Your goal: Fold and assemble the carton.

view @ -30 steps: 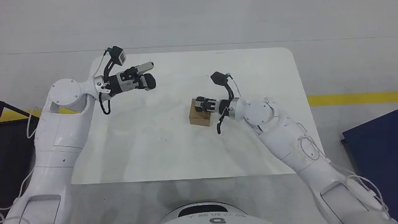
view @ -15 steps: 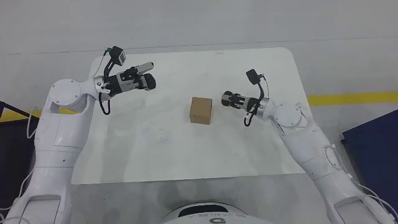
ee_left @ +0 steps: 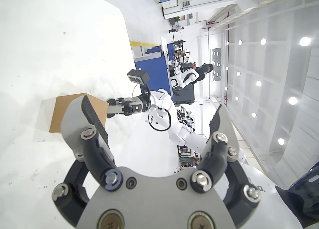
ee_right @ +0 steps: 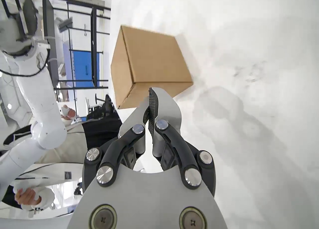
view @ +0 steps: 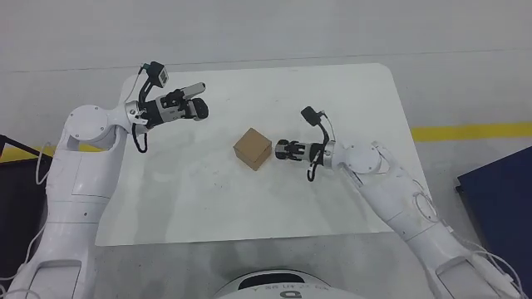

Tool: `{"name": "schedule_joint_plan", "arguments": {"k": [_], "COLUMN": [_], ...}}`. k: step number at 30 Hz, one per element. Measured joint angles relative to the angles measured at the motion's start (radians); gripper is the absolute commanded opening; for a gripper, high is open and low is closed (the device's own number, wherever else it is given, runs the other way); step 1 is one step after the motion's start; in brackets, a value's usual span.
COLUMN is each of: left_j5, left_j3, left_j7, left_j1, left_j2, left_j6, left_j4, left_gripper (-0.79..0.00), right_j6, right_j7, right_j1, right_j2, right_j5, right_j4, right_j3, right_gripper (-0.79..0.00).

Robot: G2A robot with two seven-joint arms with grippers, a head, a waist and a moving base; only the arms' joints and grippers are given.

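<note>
A small brown carton [view: 252,149], closed into a cube, sits near the middle of the white table [view: 349,91], turned corner-on. My right gripper [view: 279,149] is shut with nothing in it, its tips against the carton's right side. In the right wrist view the carton [ee_right: 149,65] sits just past the shut fingertips [ee_right: 152,100]. My left gripper [view: 199,110] hovers over the table's far left part, open and empty, well away from the carton. The left wrist view shows its spread fingers [ee_left: 93,115], the carton [ee_left: 72,112] and the right gripper [ee_left: 112,109] beyond.
The table has rounded corners and bare room on all sides of the carton. A yellow floor line [view: 470,131] runs past the table's right edge. A dark blue object [view: 499,191] stands on the floor at the right.
The right arm drew back from the carton, then came in again lower and pushed it; the carton has slid left and turned corner-on. The left arm has kept still.
</note>
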Motion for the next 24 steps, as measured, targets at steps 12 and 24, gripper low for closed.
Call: {"name": "schedule_joint_plan", "arguments": {"k": [12, 24], "left_j5": [-0.004, -0.008], "left_j3": [-0.022, -0.014], "left_j7": [0.007, 0.038], "left_j1": [0.070, 0.083], "left_j2": [0.014, 0.020], "left_j6": [0.012, 0.016], "left_j4": [-0.052, -0.075], "left_gripper": [0.000, 0.000], "right_j6": [-0.060, -0.162], "right_j7": [-0.070, -0.028], "right_j1": [0.103, 0.041], "right_j2": [-0.051, -0.014], "right_j5": [-0.023, 0.018], "right_j4": [0.103, 0.045], "right_j3": [-0.120, 0.003], "right_gripper": [-0.785, -0.785]}}
